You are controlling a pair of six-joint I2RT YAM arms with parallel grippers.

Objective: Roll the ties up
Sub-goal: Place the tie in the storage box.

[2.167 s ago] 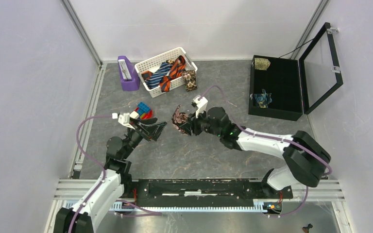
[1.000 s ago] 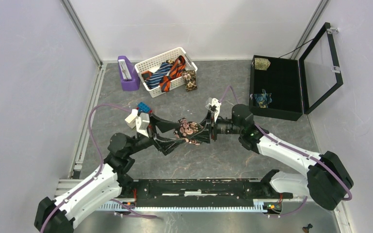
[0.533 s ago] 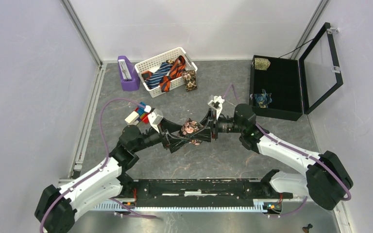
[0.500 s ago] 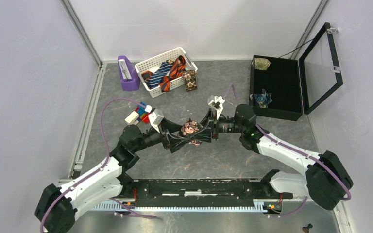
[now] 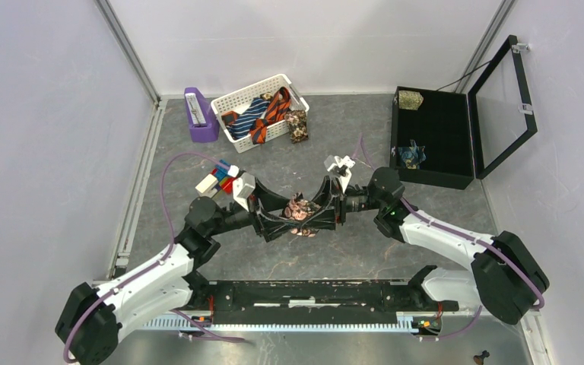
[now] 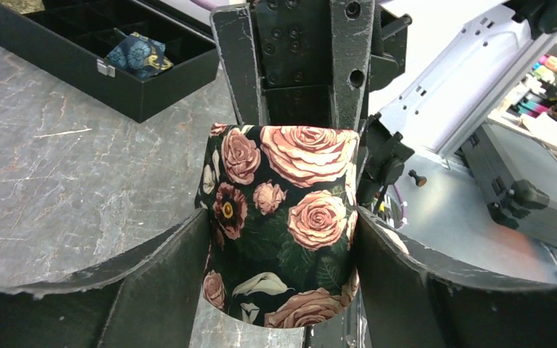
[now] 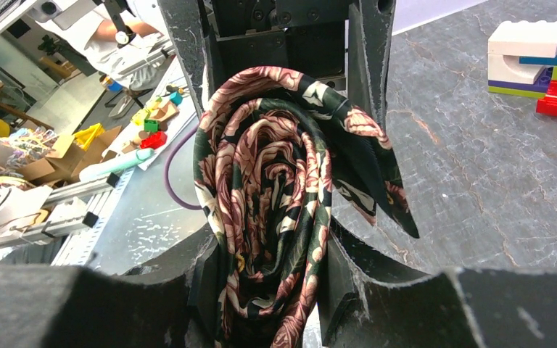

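Grey table [image 5: 334, 141] bears basket [image 5: 285, 125], purple box [image 5: 200, 114], blocks [image 5: 220, 176], black case [image 5: 430, 179]

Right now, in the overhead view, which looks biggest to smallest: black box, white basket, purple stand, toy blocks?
1. black box
2. white basket
3. purple stand and toy blocks look about alike, so I won't rank those two.
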